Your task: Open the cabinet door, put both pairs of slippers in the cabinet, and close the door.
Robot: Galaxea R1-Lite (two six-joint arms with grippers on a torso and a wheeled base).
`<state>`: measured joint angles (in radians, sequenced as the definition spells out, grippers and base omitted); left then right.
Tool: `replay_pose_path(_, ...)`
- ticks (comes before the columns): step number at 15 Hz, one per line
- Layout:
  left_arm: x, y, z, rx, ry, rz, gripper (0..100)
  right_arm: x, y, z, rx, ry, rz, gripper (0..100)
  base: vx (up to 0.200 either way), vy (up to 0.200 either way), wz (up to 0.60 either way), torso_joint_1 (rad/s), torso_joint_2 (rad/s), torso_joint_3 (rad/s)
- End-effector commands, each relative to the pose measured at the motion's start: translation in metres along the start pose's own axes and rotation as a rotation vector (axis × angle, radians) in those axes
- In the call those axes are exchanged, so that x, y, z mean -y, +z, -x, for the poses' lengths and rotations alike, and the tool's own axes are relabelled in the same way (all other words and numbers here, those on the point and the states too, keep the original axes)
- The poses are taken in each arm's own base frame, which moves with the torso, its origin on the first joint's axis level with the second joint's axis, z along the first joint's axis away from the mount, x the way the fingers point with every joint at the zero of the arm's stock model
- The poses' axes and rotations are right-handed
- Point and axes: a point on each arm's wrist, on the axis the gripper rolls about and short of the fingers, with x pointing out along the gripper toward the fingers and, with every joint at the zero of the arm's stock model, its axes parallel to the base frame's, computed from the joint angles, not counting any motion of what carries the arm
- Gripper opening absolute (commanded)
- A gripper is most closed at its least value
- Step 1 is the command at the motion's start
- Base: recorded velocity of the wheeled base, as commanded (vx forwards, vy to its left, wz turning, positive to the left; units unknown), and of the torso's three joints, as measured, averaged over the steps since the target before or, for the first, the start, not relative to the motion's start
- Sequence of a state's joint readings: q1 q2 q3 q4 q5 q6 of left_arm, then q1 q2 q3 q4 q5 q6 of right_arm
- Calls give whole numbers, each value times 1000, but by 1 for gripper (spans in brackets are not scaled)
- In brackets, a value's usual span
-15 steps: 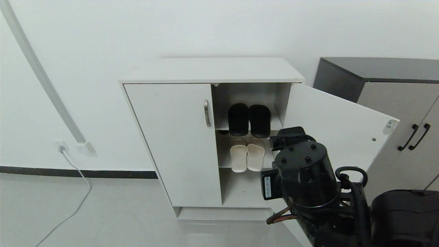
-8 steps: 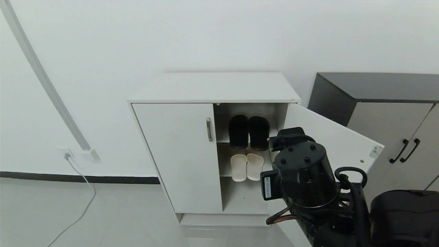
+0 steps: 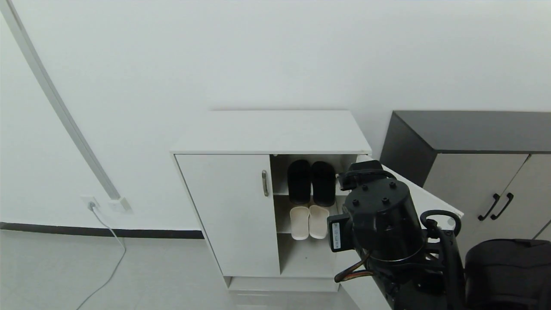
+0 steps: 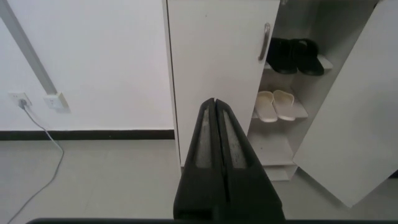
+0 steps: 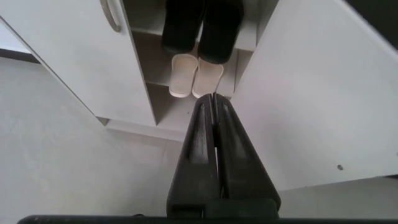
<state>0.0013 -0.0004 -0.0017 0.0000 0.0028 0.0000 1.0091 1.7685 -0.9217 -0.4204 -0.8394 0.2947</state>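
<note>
The white cabinet (image 3: 267, 131) stands against the wall with its right door (image 3: 434, 200) swung open and its left door (image 3: 230, 211) closed. A black pair of slippers (image 3: 311, 181) rests on the upper shelf, and a white pair (image 3: 308, 221) on the shelf below. My right arm's wrist (image 3: 381, 219) hangs in front of the open door. My right gripper (image 5: 214, 96) is shut and empty, pointing at the white slippers (image 5: 196, 74) from a distance. My left gripper (image 4: 214, 102) is shut and empty too, well back from the left door (image 4: 214, 56).
A dark grey cabinet (image 3: 473, 150) with black handles stands just right of the open door. A wall socket with a cable (image 3: 90, 202) sits low on the left wall. Bare floor (image 3: 107, 275) lies in front and to the left.
The whole head picture has shifted: the cabinet now looks smaller and lower, so the camera has drawn back. Both pairs of slippers stay on their shelves.
</note>
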Motion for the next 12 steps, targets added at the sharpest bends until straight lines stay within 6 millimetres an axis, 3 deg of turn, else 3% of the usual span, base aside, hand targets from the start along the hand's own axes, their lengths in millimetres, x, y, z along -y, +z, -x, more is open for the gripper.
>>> replay_pose_path(1, 0, 0, 0, -1, 1, 0, 0, 0, 0, 0, 1, -1, -1, 0, 0, 0, 0, 246, -559, -325)
replay_pose_path(7, 0, 0, 0, -1, 1, 0, 0, 2, 0, -2, 0, -7, -2, 0, 0, 0, 0, 255, -575, -319)
replay_pose_path(12, 0, 0, 0, -1, 1, 0, 0, 2, -1, -2, -3, -8, 0, 0, 0, 0, 0, 156, -341, -179)
